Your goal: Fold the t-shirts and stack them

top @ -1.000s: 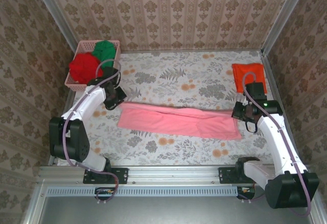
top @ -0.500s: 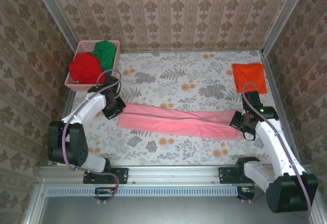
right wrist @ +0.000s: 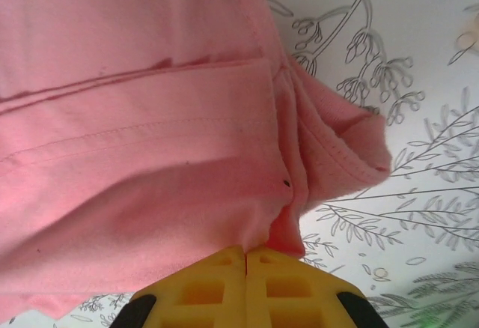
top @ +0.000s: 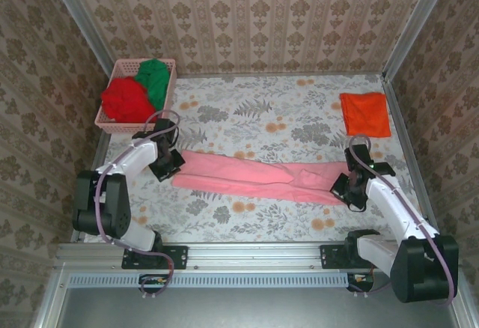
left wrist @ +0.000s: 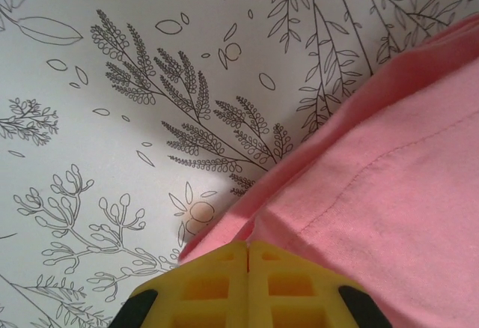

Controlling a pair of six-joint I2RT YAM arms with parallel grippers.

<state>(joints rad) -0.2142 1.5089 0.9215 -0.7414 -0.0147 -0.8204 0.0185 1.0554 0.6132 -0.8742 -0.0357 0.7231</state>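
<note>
A light pink t-shirt (top: 258, 177) lies folded into a long strip across the middle of the table. My left gripper (top: 171, 165) is at its left end, and in the left wrist view the yellow fingers (left wrist: 217, 283) are shut with the pink cloth (left wrist: 389, 193) pinched at their tips. My right gripper (top: 341, 186) is at the right end, where the cloth is bunched. There too the gripper (right wrist: 245, 250) is shut on a fold of the pink cloth (right wrist: 150, 133). An orange t-shirt (top: 364, 113) lies folded square at the back right. Red (top: 123, 99) and green (top: 155, 79) t-shirts sit crumpled in the basket.
A pink lattice basket (top: 168, 64) stands at the back left corner, close behind my left arm. Metal rails and patterned walls close in the floral table (top: 254, 111) on the left, right and back.
Both grippers have come down toward the near side onto the ends of the pink t-shirt. The right end of the strip has bunched up.
</note>
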